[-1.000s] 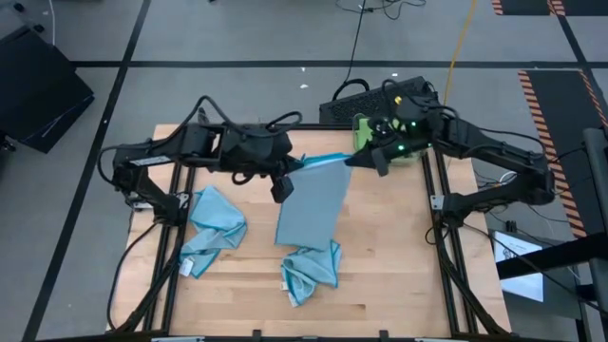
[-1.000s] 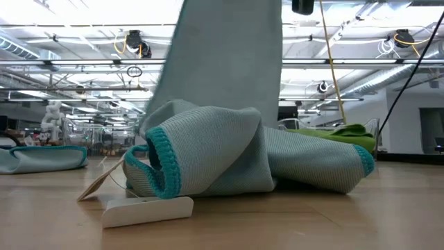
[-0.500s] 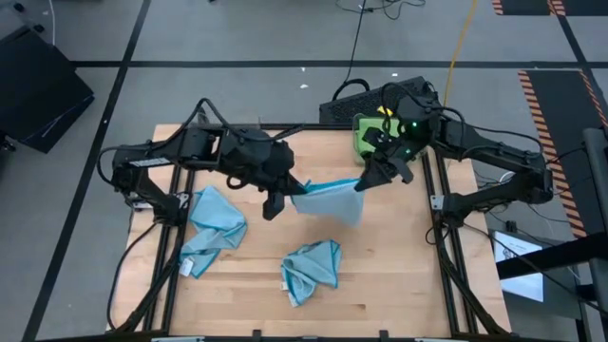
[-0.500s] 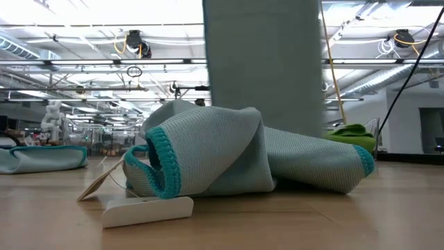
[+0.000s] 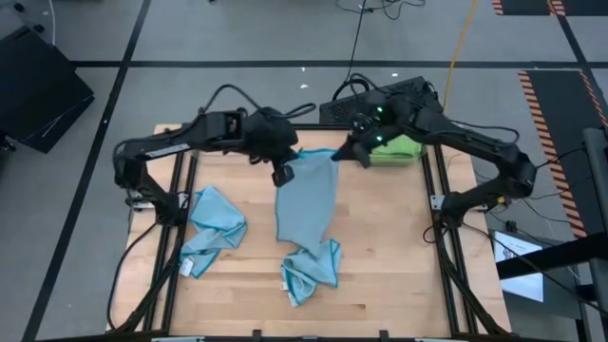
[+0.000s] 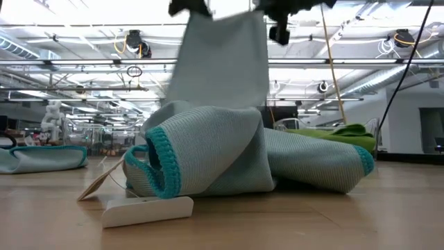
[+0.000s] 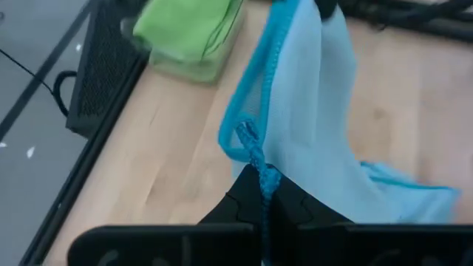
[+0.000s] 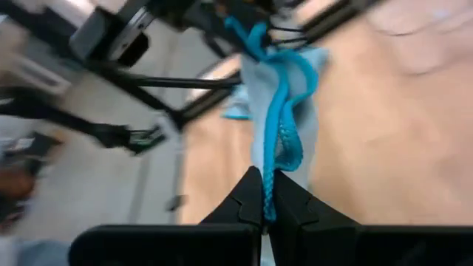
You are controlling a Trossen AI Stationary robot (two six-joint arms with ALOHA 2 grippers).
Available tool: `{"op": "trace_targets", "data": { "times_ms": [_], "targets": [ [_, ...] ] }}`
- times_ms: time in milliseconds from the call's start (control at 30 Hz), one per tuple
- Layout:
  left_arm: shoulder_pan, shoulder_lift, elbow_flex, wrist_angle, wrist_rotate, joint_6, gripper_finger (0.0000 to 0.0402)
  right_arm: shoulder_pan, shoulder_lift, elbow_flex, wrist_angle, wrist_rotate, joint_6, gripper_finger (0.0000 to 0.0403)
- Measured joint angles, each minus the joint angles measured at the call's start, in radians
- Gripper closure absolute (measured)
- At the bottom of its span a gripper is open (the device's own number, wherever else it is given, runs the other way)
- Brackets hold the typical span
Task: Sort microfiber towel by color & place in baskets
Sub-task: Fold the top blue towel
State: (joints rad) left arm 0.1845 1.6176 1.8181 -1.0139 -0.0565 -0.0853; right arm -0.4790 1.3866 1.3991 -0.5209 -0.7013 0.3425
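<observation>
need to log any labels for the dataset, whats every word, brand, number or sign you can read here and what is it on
Only TROSSEN can be read, on the left arm.
Paper tag on the crumpled blue towel: no print shows.
White label lying on the table: blank from here.
Orange-and-black hazard stripes on the floor: a marking only, no words.

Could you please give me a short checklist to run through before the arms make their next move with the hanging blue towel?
1. Left gripper shut on the hanging blue towel: ok.
2. Right gripper shut on the same towel's other top corner: ok.
3. Towel lifted clear of the crumpled towel below: not ok; in the high view its lower edge overlaps it.
4. Basket with the green towel visible at the table's far right: ok.
5. Second basket located: cannot tell; none is visible.
6. Other blue towel lies well left of the hanging one: ok.
</observation>
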Motion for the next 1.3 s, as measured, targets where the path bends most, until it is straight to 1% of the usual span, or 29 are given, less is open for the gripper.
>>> {"op": "trace_targets", "data": {
  "times_ms": [67,167,233,300,433,533,667,867,1000,1133,1233,1300],
  "targets": [
    [0.035,-0.001,-0.085,0.069,0.022,0.044,0.0399,-0.033,0.038,0.000,-0.002,0.019,-0.057,0.0403],
    [0.085,0.002,-0.196,0.145,0.023,0.102,0.0400,-0.081,0.107,0.000,-0.003,0.054,-0.147,0.0403],
    [0.127,0.003,-0.232,0.172,0.011,0.108,0.0400,-0.107,0.157,0.000,-0.002,0.076,-0.190,0.0403],
    [0.175,-0.001,-0.259,0.204,0.022,0.124,0.0400,-0.135,0.204,0.000,-0.004,0.087,-0.215,0.0403],
    [0.251,0.000,-0.321,0.274,0.086,0.148,0.0400,-0.175,0.270,0.000,0.022,0.102,-0.234,0.0403],
    [0.290,0.000,-0.371,0.351,0.139,0.163,0.0400,-0.196,0.295,0.000,0.040,0.102,-0.235,0.0403],
    [0.322,0.000,-0.417,0.384,0.161,0.165,0.0400,-0.215,0.300,0.000,0.049,0.101,-0.257,0.0403],
    [0.344,-0.001,-0.472,0.414,0.170,0.211,0.0400,-0.221,0.300,0.000,0.060,0.101,-0.302,0.0403],
    [0.378,-0.001,-0.504,0.486,0.169,0.209,0.0400,-0.222,0.311,0.000,0.120,0.152,-0.296,0.0403],
    [0.417,-0.001,-0.514,0.548,0.161,0.205,0.0399,-0.229,0.330,0.000,0.158,0.169,-0.279,0.0403],
    [0.437,-0.001,-0.524,0.559,0.162,0.205,0.0399,-0.228,0.361,0.000,0.149,0.201,-0.279,0.0403],
    [0.446,-0.001,-0.534,0.560,0.167,0.205,0.0398,-0.228,0.379,0.000,0.151,0.200,-0.279,0.0403]
  ]
}}
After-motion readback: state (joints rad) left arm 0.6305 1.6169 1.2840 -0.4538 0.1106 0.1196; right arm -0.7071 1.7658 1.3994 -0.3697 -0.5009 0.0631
